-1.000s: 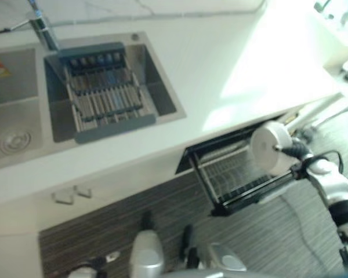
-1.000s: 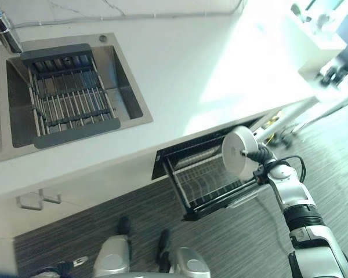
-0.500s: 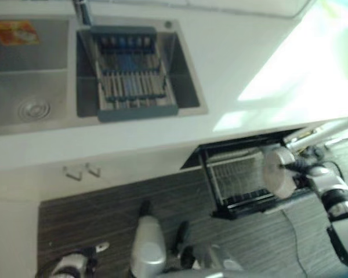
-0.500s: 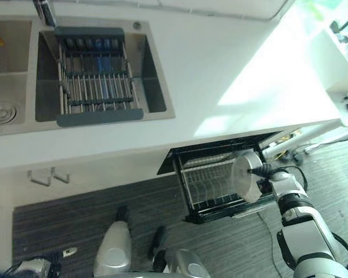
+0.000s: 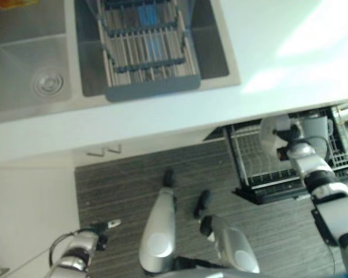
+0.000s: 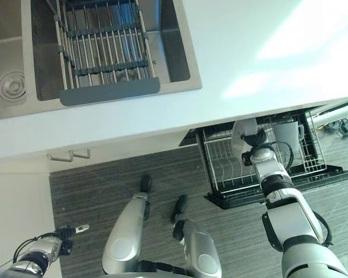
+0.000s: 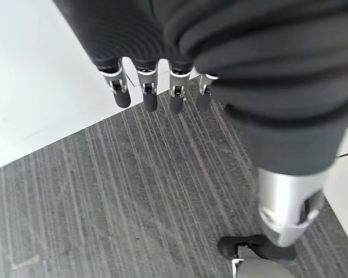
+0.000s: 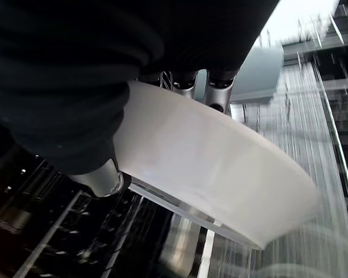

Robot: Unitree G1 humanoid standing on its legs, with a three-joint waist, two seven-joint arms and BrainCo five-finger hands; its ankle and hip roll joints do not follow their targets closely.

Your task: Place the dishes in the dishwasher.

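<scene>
You are at the loading step. Your right hand pinches the white bowl on edge over the dishwasher rack, beside the mug. Next, lower it between the tines. Your left hand hangs relaxed, empty.

silver-grey arm segments with black bands at the joints. right hand and left hand: wrist and back under a dark ribbed cover, silver fingers ending in dark rounded tips, small metal links showing above the tips.
</scene>
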